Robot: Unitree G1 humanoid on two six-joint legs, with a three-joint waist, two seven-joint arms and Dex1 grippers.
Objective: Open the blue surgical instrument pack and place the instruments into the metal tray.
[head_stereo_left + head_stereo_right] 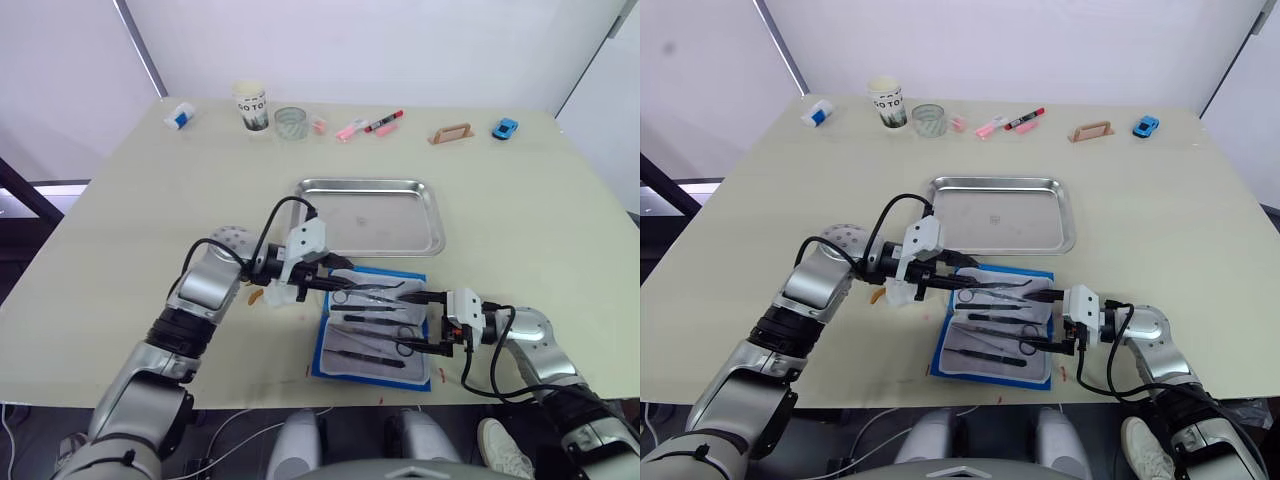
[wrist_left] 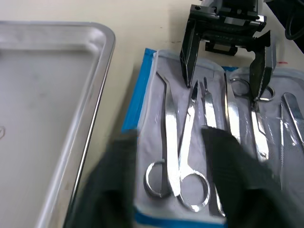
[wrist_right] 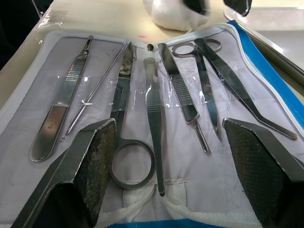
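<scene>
The left gripper [image 1: 322, 284] hangs with its fingers apart over the ring-handled scissors [image 2: 178, 142] at the near-tray edge of the blue surgical instrument pack [image 1: 372, 327], which lies unzipped and flat. Opposite it, the right gripper [image 1: 428, 322] rests at the pack's other end, fingers spread wide on either side of the instruments [image 3: 152, 95] lying in the pale lining. Just beyond the left gripper lies the metal tray [image 1: 432, 215].
</scene>
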